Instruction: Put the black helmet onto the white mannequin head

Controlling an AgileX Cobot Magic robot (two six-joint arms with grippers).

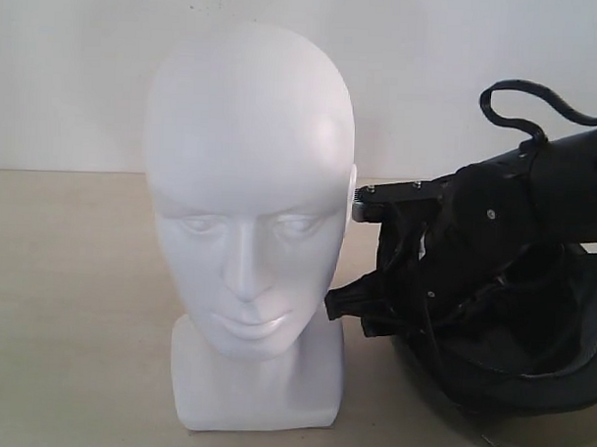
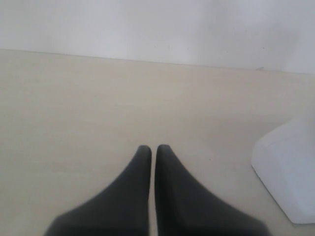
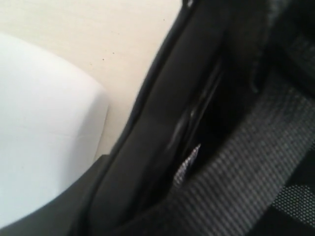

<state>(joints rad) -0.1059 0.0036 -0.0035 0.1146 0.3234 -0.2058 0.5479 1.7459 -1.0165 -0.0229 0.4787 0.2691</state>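
Note:
The white mannequin head (image 1: 246,182) stands upright on its block base at the middle of the table, face towards the camera. To its right the black helmet (image 1: 527,408) lies opening-up on the table. My right gripper (image 1: 389,300) is down at the helmet's near rim, beside the head's neck. In the right wrist view the black helmet rim (image 3: 162,123) and grey woven lining (image 3: 256,167) fill the picture and hide the jaws, with the mannequin head's white base (image 3: 39,132) beside them. My left gripper (image 2: 153,149) is shut on nothing above bare table, near the mannequin head's base (image 2: 290,172).
The pale wooden table (image 1: 70,304) runs back to a white wall. The right arm's black cable (image 1: 524,99) loops above the arm. The helmet reaches the exterior view's right and lower edges.

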